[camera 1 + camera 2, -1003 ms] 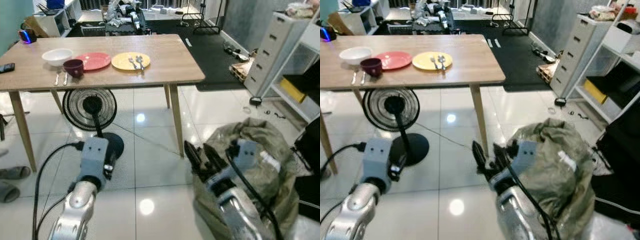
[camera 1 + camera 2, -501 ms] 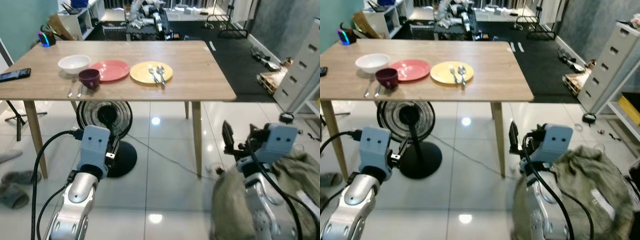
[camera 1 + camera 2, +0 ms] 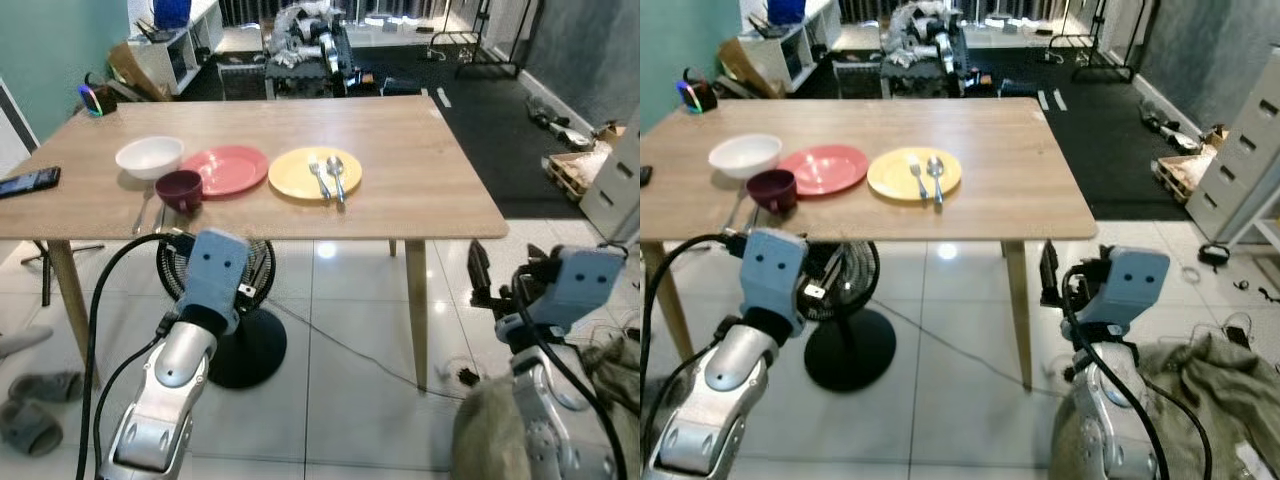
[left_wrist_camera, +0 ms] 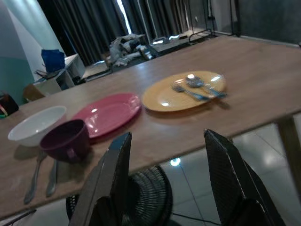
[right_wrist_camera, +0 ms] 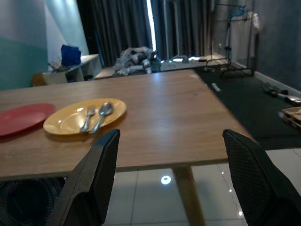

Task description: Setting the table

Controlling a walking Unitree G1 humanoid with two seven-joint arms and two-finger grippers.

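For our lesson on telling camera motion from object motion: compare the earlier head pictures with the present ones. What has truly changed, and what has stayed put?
The robot has turned left toward the rectangular wooden table. Both arms have risen toward its edge: the left gripper and right gripper are open and empty. Nothing was taken or released. The white bowl, dark maroon cup, red plate and yellow plate with its fork and spoon lie as before.

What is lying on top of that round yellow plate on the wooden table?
A metal fork and a metal spoon lie side by side on the round yellow plate. Nothing else is on it.
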